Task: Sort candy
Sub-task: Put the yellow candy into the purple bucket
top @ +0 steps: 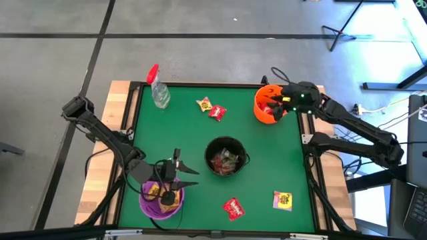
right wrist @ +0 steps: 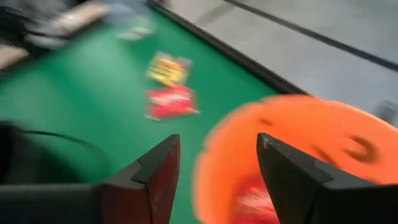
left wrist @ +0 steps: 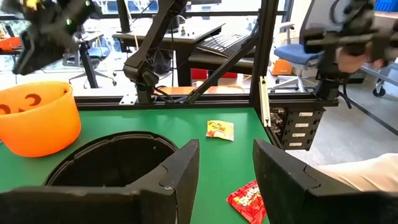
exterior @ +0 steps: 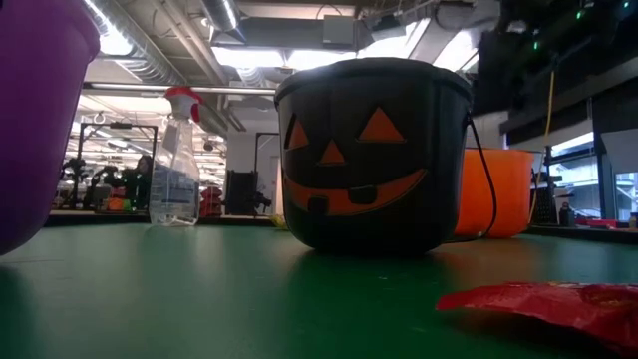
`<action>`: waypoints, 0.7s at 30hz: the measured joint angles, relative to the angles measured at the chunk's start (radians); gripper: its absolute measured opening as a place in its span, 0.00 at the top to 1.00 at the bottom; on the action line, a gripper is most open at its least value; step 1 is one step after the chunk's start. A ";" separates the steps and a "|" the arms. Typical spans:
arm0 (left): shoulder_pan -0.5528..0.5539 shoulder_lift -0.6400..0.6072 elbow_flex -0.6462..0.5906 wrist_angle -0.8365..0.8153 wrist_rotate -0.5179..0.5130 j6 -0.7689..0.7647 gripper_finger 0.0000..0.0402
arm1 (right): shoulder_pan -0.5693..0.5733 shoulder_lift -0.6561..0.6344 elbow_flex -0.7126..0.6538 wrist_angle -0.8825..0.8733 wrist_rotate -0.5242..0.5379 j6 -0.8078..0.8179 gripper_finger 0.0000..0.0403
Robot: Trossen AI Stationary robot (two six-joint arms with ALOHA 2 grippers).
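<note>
Candy lies loose on the green table: a yellow packet point(top: 204, 104) and a red packet point(top: 217, 112) toward the far edge, and a red packet point(top: 233, 209) and a yellow packet point(top: 283, 200) near the front right. More candy fills the black pumpkin bucket point(top: 227, 157) at the centre. My right gripper point(right wrist: 217, 174) hangs open over the orange bucket point(top: 269, 105) at the far right, where a red packet point(right wrist: 255, 202) lies inside. My left gripper point(left wrist: 225, 180) stands open over the purple bowl point(top: 160, 199) at the near left, with nothing between its fingers.
A clear spray bottle with a red top point(top: 159, 90) stands at the far left of the table. A raised dark rim point(top: 307, 143) runs around the green surface. The purple bowl lies between the black bucket and the left edge.
</note>
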 joint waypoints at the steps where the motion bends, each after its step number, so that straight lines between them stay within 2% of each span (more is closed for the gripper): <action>1: 0.000 0.000 0.000 0.000 0.000 0.000 0.65 | 0.001 -0.004 0.018 0.002 -0.056 0.007 0.48; 4: 0.000 0.000 0.000 0.000 0.000 -0.001 0.65 | 0.006 -0.018 0.078 0.010 -0.240 0.042 0.49; 7: 0.000 0.000 0.000 0.000 0.000 -0.010 0.65 | 0.064 -0.026 0.122 -0.021 -0.417 0.080 0.51; 10: 0.000 0.000 0.000 -0.010 0.000 -0.028 0.65 | 0.169 -0.046 0.144 -0.123 -0.466 0.084 0.54; 13: -0.002 0.000 0.000 -0.018 0.000 -0.029 0.65 | 0.325 -0.064 0.146 -0.219 -0.407 0.086 0.57; 21: -0.002 0.000 0.000 -0.018 -0.005 -0.053 0.65 | 0.815 -0.007 0.143 -0.271 -0.065 0.258 0.58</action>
